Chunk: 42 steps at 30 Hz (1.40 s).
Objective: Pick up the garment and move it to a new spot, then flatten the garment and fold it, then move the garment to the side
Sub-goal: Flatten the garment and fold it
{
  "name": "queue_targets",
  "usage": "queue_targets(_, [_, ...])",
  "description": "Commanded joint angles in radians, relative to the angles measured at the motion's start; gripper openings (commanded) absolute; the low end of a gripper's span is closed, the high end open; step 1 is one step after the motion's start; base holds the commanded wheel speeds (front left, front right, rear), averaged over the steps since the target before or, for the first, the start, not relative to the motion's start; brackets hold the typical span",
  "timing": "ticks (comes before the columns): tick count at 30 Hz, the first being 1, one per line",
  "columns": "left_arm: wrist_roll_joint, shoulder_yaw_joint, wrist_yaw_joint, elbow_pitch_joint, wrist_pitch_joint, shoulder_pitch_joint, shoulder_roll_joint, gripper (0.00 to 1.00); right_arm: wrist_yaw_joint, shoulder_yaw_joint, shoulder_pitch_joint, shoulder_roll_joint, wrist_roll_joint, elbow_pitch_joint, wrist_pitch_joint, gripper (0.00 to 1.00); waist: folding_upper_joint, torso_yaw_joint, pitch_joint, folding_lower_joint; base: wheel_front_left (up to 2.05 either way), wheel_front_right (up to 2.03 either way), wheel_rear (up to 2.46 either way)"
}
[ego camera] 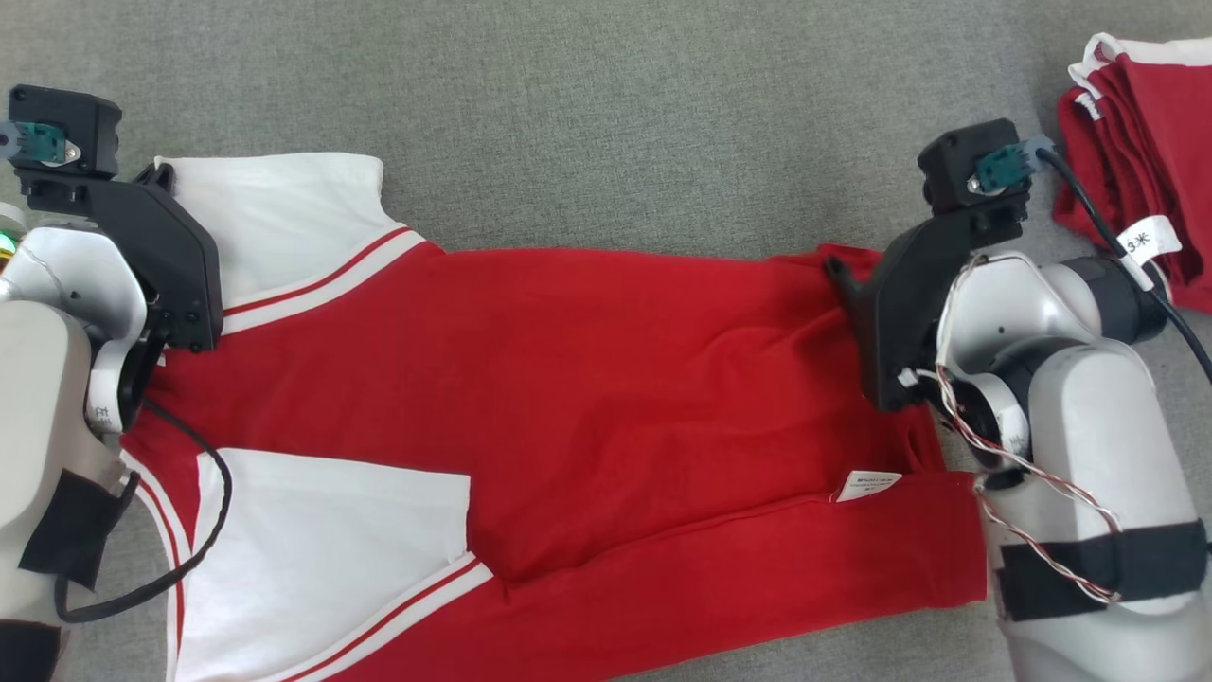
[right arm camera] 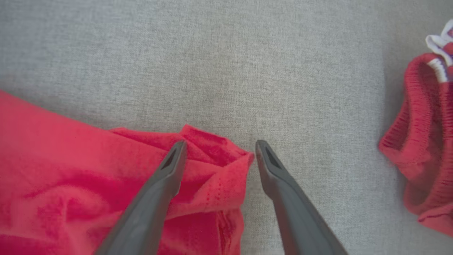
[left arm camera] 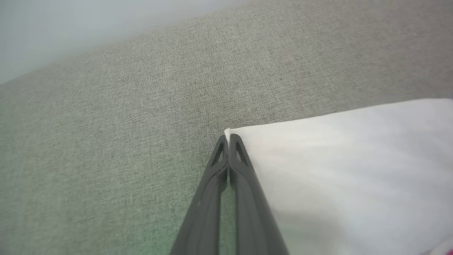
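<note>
between l gripper [left arm camera: 228, 141] tips: white sleeve corner of garment [ego camera: 568, 379], jaws pinched shut on it. r gripper [right arm camera: 221, 145] jaws wide open, red hem corner lying between, nothing held.

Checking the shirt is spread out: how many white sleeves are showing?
2. The upper sleeve lies far left, its corner pinched by the left gripper; the lower sleeve lies nearer the robot.
</note>
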Motion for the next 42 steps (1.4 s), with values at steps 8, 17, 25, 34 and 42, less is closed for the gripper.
queue_targets(8, [-0.016,-0.003,0.009,-0.002,0.002,0.005,0.011,0.00,0.000,-0.023,0.054,-0.053,-0.030,-0.029,0.022,1.00,-0.0001,-0.007,0.004,-0.0001,0.00,0.00,0.00])
queue_targets(17, [-0.019,-0.011,0.008,-0.002,0.004,-0.005,0.014,0.00,0.000,-0.004,0.026,-0.040,-0.004,-0.031,-0.029,1.00,-0.0001,-0.006,0.009,-0.0001,0.00,0.00,0.00])
queue_targets(25, [-0.024,-0.019,0.013,0.003,-0.003,-0.001,0.008,0.00,0.000,0.024,0.001,-0.060,0.012,0.016,-0.011,0.36,-0.0001,0.007,0.011,-0.0001,0.00,0.00,0.00])
queue_targets(34, [-0.036,-0.009,0.010,-0.013,-0.045,-0.006,0.018,0.00,0.000,-0.002,0.014,-0.046,0.050,0.018,-0.031,0.00,-0.0001,0.011,0.003,-0.0001,0.00,0.00,0.00])
queue_targets(42, [-0.066,0.038,0.025,-0.042,-0.128,0.024,0.043,0.00,0.000,-0.116,0.030,0.000,0.089,0.024,-0.111,0.00,-0.0001,0.020,-0.025,-0.0001,0.00,0.00,0.00])
